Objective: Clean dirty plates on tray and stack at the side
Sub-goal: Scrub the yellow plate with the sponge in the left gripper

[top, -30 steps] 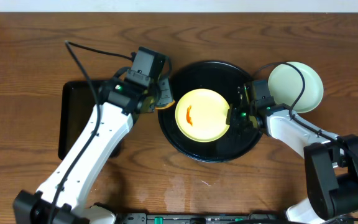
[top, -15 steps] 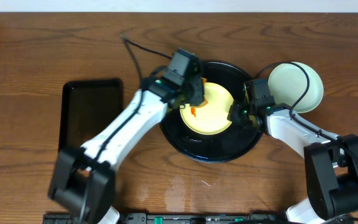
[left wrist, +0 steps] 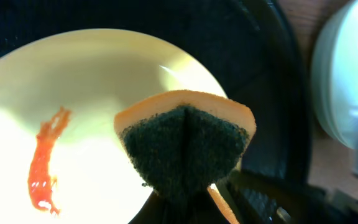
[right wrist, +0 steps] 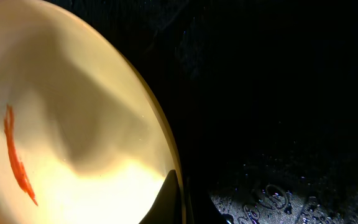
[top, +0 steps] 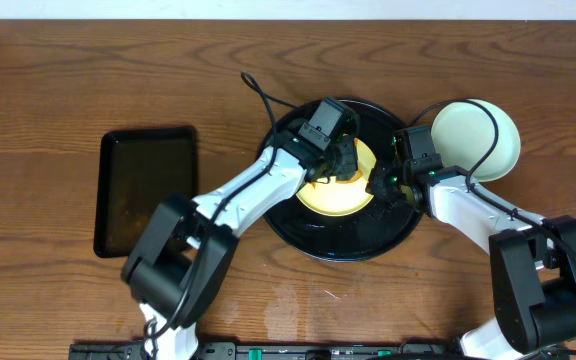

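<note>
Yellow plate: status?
Left hand shut on sponge, above yellow plate. Right hand pinching plate's rim on tray. Orange smear not yet wiped.

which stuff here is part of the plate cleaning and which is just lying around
In the job: smeared yellow plate, round black tray, sponge in left gripper, right gripper on the plate's rim, pale plate beside the tray.
Lying about: rectangular black tray.

- Overhead: distant, straight down; yellow plate [top: 333,197] mid-frame.
- Left wrist: close above that plate, facing down.
- Right wrist: closest, at its edge.
- All views share the plate.
</note>
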{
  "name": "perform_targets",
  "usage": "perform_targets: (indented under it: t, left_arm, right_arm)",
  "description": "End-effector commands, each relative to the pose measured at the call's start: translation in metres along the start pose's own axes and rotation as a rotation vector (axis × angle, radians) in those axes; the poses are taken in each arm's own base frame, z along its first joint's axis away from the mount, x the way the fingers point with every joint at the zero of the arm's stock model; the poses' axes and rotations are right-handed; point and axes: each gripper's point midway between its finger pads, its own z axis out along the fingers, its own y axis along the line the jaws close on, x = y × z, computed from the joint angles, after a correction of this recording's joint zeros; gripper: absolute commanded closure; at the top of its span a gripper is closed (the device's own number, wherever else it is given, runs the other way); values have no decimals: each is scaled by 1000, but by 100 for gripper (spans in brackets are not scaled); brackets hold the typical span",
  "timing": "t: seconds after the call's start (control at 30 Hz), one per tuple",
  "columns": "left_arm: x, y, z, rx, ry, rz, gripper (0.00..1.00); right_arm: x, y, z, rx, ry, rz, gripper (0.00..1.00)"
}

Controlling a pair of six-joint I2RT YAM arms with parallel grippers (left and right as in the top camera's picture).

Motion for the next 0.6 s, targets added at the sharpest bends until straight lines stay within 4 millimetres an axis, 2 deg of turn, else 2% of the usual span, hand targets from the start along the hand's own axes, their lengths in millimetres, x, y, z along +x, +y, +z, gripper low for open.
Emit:
perform_targets:
  t: [0.0,0.3,0.43,0.57]
  left_arm:
    - [5,22,20,-47,30,-63,92]
    - [9,64,43,-150,70,-92,92]
    - [2,91,36,-269,42,-15,93]
    - [-8,114,17,-390,3,39,92]
  right_arm:
    - [-1,-6,4,44,-9,7,99]
    - [0,-7,4,45,-8,7,99]
    - [0,-7,4,47,-6,8,99]
    - [0,-7,4,47,-6,8,99]
